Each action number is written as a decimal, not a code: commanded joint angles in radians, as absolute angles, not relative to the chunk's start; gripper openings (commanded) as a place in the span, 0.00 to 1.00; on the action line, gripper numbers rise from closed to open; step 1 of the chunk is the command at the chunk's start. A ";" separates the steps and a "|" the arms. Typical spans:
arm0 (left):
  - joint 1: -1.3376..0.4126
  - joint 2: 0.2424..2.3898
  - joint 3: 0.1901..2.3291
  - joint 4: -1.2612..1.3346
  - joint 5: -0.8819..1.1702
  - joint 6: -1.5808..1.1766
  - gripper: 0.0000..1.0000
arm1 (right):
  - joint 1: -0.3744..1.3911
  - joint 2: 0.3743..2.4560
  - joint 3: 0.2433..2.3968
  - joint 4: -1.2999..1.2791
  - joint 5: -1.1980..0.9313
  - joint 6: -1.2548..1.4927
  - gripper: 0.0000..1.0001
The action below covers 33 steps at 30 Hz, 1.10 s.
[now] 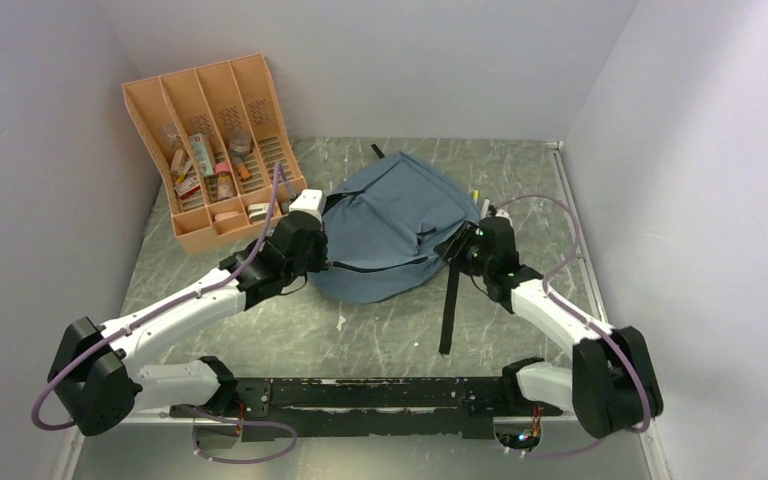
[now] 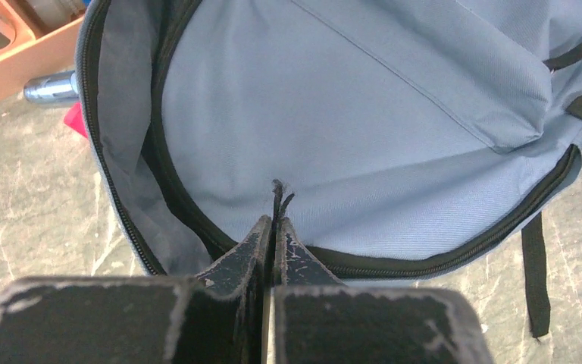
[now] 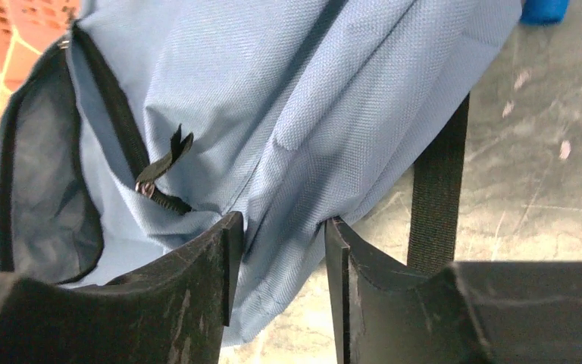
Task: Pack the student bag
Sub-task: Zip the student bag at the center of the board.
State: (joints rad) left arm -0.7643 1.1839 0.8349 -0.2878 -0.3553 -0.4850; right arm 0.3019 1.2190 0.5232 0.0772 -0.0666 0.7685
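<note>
Bag [image 1: 390, 225]: zip [image 2: 158, 163] part open | your left gripper [image 2: 275, 224] clamped on pull [image 2: 276, 193], right gripper [image 3: 276, 250] jaws apart astride fabric | rack [image 1: 145, 110] items [image 1: 203, 155] yet to pack.

soft grey-blue student bag [image 1: 390, 225] lies flat, main zipper open.

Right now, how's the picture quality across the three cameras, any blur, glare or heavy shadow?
Top external view: even, soft light, faint shadow under the student bag, no glare. Left wrist view: bag fabric sharp, the left gripper pinching a zipper pull looks soft near the lens. Right wrist view: weave crisp, right gripper bases blurred, dark shade inside the open pocket.
</note>
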 commanded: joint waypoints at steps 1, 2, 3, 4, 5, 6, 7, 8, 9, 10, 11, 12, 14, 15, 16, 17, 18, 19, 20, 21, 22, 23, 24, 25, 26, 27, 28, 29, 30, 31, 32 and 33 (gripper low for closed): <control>-0.750 1.162 0.821 -0.212 -0.322 -0.448 0.05 | 0.294 1.088 0.575 0.078 -0.066 0.603 0.48; -0.751 1.163 0.819 -0.211 -0.321 -0.449 0.05 | 0.302 1.051 0.559 0.107 -0.076 0.569 0.50; -0.750 1.163 0.816 -0.209 -0.319 -0.454 0.05 | 0.309 1.010 0.540 0.139 -0.087 0.548 0.52; -0.751 1.162 0.813 -0.205 -0.315 -0.459 0.05 | 0.314 0.966 0.522 0.170 -0.091 0.536 0.53; -0.751 1.162 0.809 -0.202 -0.313 -0.465 0.05 | 0.317 0.949 0.519 0.181 -0.087 0.533 0.54; -0.751 1.163 0.805 -0.198 -0.308 -0.470 0.05 | 0.318 0.945 0.528 0.168 -0.079 0.527 0.54; -0.751 1.163 0.803 -0.194 -0.305 -0.476 0.05 | 0.319 0.946 0.546 0.141 -0.072 0.516 0.55; -0.750 1.162 0.800 -0.193 -0.306 -0.482 0.05 | 0.320 0.944 0.559 0.118 -0.064 0.507 0.56; -0.751 1.160 0.796 -0.192 -0.305 -0.487 0.05 | 0.321 0.939 0.563 0.120 -0.065 0.492 0.58; -0.751 1.157 0.792 -0.192 -0.306 -0.490 0.05 | 0.325 0.936 0.564 0.134 -0.076 0.469 0.60; -0.752 1.154 0.787 -0.190 -0.308 -0.493 0.05 | 0.330 0.942 0.570 0.147 -0.097 0.447 0.61; -0.751 1.152 0.784 -0.190 -0.312 -0.495 0.05 | 0.336 0.954 0.575 0.181 -0.140 0.412 0.61; -0.752 1.149 0.780 -0.192 -0.322 -0.502 0.05 | 0.364 1.000 0.589 0.223 -0.245 0.350 0.61; -0.750 1.149 0.779 -0.195 -0.329 -0.507 0.05 | 0.391 1.026 0.600 0.239 -0.281 0.314 0.61; -0.751 1.150 0.780 -0.198 -0.334 -0.512 0.05 | 0.431 1.051 0.615 0.243 -0.287 0.258 0.60; -0.750 1.153 0.782 -0.203 -0.338 -0.518 0.05 | 0.491 1.070 0.632 0.247 -0.273 0.207 0.60; -0.751 1.155 0.782 -0.208 -0.341 -0.524 0.05 | 0.552 1.091 0.644 0.257 -0.260 0.146 0.60; -0.752 1.155 0.781 -0.211 -0.339 -0.530 0.05 | 0.608 1.110 0.654 0.271 -0.249 0.098 0.60; -0.750 1.156 0.779 -0.212 -0.339 -0.537 0.05 | 0.658 1.128 0.654 0.293 -0.248 0.050 0.60; -0.751 1.157 0.775 -0.212 -0.338 -0.544 0.05 | 0.695 1.146 0.650 0.322 -0.261 0.015 0.60; -0.751 1.155 0.770 -0.211 -0.338 -0.549 0.05 | 0.724 1.161 0.638 0.357 -0.274 -0.030 0.59; -0.751 1.152 0.765 -0.207 -0.335 -0.555 0.05 | 0.748 1.177 0.624 0.396 -0.289 -0.062 0.58; -0.751 1.149 0.762 -0.204 -0.333 -0.558 0.05 | 0.766 1.191 0.609 0.434 -0.307 -0.086 0.57; -0.751 1.145 0.760 -0.201 -0.330 -0.562 0.05 | 0.778 1.206 0.595 0.476 -0.324 -0.111 0.56; -0.751 1.142 0.759 -0.199 -0.326 -0.566 0.05 | 0.786 1.221 0.584 0.514 -0.345 -0.134 0.56; -0.750 1.136 0.757 -0.196 -0.321 -0.569 0.05 | 0.790 1.235 0.573 0.547 -0.367 -0.154 0.56; -0.750 1.132 0.754 -0.192 -0.316 -0.573 0.05 | 0.792 1.249 0.563 0.583 -0.385 -0.172 0.57; -0.751 1.130 0.751 -0.187 -0.313 -0.578 0.05 | 0.795 1.266 0.556 0.613 -0.404 -0.192 0.58; -0.751 1.126 0.747 -0.183 -0.312 -0.582 0.05 | 0.798 1.274 0.551 0.641 -0.421 -0.218 0.59; -0.751 1.122 0.741 -0.179 -0.307 -0.589 0.05 | 0.804 1.292 0.549 0.661 -0.438 -0.242 0.59; -0.751 1.119 0.736 -0.176 -0.305 -0.594 0.05 | 0.810 1.306 0.550 0.671 -0.453 -0.266 0.59; -0.751 1.115 0.731 -0.174 -0.300 -0.598 0.05 | 0.816 1.319 0.556 0.670 -0.463 -0.288 0.59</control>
